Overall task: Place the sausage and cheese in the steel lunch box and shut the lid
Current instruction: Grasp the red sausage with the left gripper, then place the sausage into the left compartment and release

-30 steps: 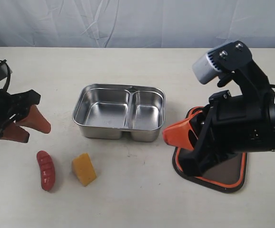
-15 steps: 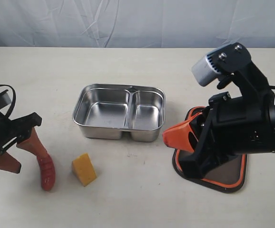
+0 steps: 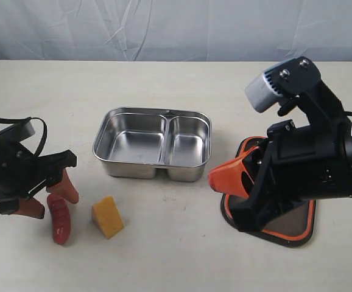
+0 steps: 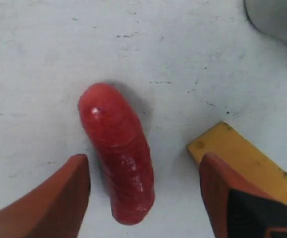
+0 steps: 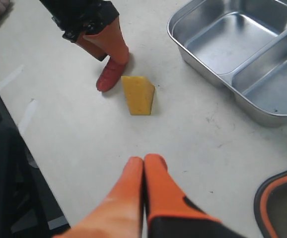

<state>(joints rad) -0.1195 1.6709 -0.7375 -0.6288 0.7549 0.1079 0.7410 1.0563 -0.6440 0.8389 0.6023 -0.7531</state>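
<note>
We see the left tool [image 3: 50, 202] released, its orange fingers [image 4: 59, 198] spread wide to either side of the sausage [image 3: 59, 224]. The sausage lies on the desk [image 3: 182, 261] at about 8 o'clock from the steel lunch box [image 3: 153, 111], and in the left wrist view a gap shows between it and each finger. The cheese [image 3: 107, 216] stands just beside the sausage, at 3 o'clock from it and 7 o'clock from the box, close to one finger. The lid [image 3: 293, 220] lies flat on the desk at 4 o'clock from the box, its orange rim showing, partly hidden under the right arm. The right tool [image 5: 143, 163] is clenched, its fingers pressed together on nothing, and it hangs between box and lid.
</note>
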